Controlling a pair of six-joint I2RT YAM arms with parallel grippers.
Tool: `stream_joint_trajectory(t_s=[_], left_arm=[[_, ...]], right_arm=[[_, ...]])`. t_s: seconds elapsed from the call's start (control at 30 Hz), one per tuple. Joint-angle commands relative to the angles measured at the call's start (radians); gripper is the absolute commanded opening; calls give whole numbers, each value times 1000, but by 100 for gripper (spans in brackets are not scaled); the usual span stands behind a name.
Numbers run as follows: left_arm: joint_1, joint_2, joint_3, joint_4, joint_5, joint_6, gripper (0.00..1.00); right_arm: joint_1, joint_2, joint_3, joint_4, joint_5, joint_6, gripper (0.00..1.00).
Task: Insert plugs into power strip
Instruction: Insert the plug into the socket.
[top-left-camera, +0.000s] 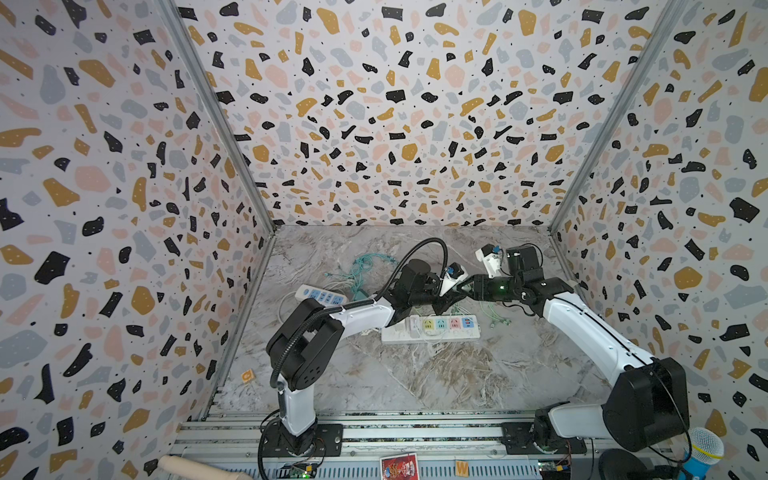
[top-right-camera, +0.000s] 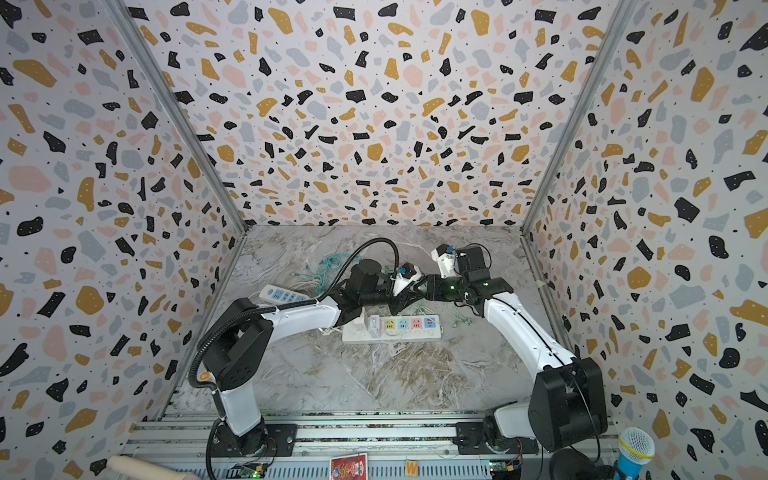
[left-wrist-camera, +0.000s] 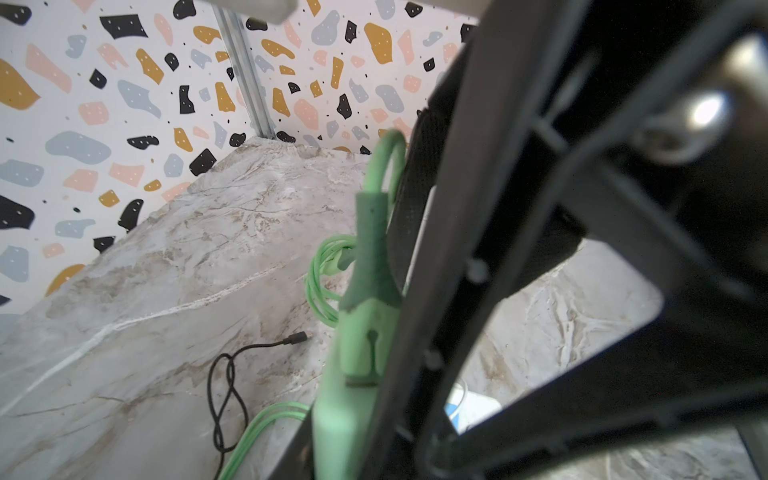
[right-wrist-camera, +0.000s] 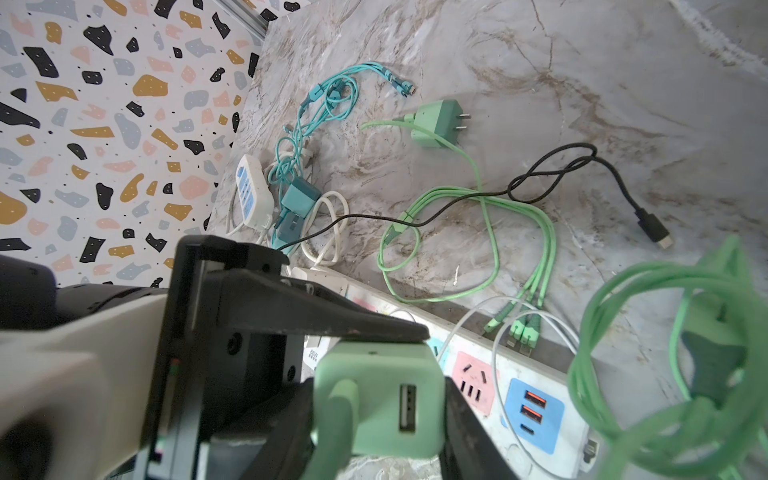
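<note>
1. Two grippers meet tip to tip just above the power strip (top-left-camera: 432, 329) in both top views: the left gripper (top-left-camera: 446, 299) and the right gripper (right-wrist-camera: 380, 434).
2. Right gripper: in its wrist view we see black fingers (right-wrist-camera: 467, 432) pressed on opposite sides of the mint green plug (right-wrist-camera: 374, 374). The gap is narrow and the plug is clamped between them.
3. Left gripper: one finger (right-wrist-camera: 332, 322) lies flat along another face of the same plug. Its other finger is hidden, so we can't tell if it is clamping or loose.
4. The mint green plug is in the air over the strip, not in a socket. Its USB face points at the right wrist camera and its prongs are out of sight. Its mint cable (right-wrist-camera: 648, 332) hangs in loops beside it.
5. The strip lies flat on the marble table (top-left-camera: 415, 374) between the arms. Its yellow, teal and pink sockets are uncovered. A white plug (top-right-camera: 360, 322) stands at the end nearer the left arm.
6. Further back, a second mint green plug (right-wrist-camera: 438, 124) lies on the table with its prongs free. A teal plug (right-wrist-camera: 299, 195) sits just beside a small white strip (right-wrist-camera: 251, 195). A black cable (right-wrist-camera: 582, 166) crosses the loose mint leads.
</note>
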Motion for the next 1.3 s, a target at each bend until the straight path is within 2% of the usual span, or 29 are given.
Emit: stream_joint_trajectory(t_s=[0.0,0.17,0.5,0.73,1.03,1.27], left_arm=[[0,-53,-10,99,13,-18,41],[0,-78,-48,99,-22,-10,49],[3,-178,-138,8,-155,38,49],[2,-302,-229,-60,-203,35,49],[-17,-461,-371,-49,-345,-32,49],[-18,-489,-393,-98,-462,-82,49]], right_arm=[[3,-14,-10,-18,33,-10,19],[-33,-25,-6,-43,104,-10,17],[-59,-46,-2,-182,102,-109,18],[14,-87,-16,-232,180,-105,18],[145,-106,-98,-191,275,-15,18],[238,-85,-130,-152,362,50,18]])
